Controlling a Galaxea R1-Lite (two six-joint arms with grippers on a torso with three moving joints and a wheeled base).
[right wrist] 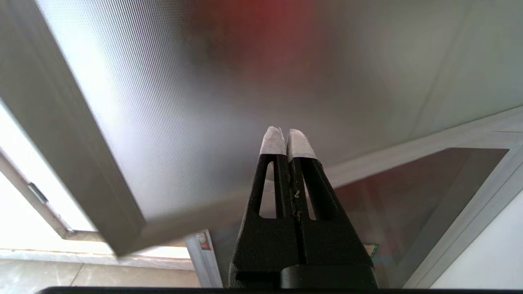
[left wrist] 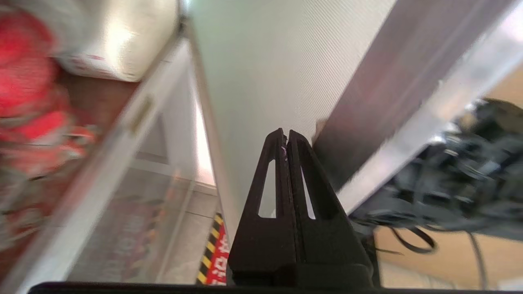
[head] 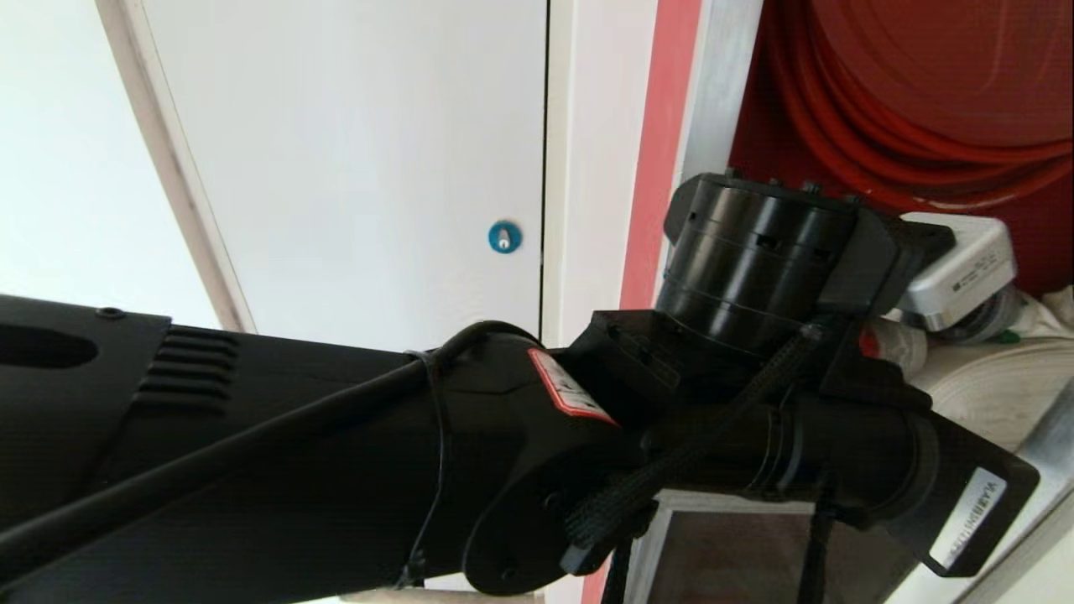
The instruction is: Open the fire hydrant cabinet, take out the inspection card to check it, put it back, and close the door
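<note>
The left arm [head: 419, 453] fills the lower head view, reaching from the left toward the open cabinet [head: 839, 92] at the upper right, where the red hose reel [head: 923, 109] hangs above the white rolled hose [head: 998, 394]. A silver valve fitting [head: 965, 268] shows just past the wrist, between reel and roll. Left of the cabinet's silver frame runs a red strip [head: 663, 143], then the white panel [head: 352, 168] with its round blue lock [head: 504, 237]. In the left wrist view the left gripper [left wrist: 286, 136] has its black fingers pressed together with nothing between them; its tips sit just beside the edge of the door [left wrist: 392, 94], a silver-framed panel slanting across that view, though whether they touch it cannot be told. The blurred red interior of the cabinet [left wrist: 28, 98] and the white roll [left wrist: 118, 41] lie well off to one side of the fingers, beyond a silver frame rail [left wrist: 102, 163]. The right gripper [right wrist: 287, 136] is likewise closed on nothing, its white-tipped fingers [right wrist: 273, 141] together in front of a frosted, silver-framed panel [right wrist: 196, 94], near it but apart; a dark glass panel [right wrist: 408, 196] shows beside the fingers. No card can be made out in any view.
</note>
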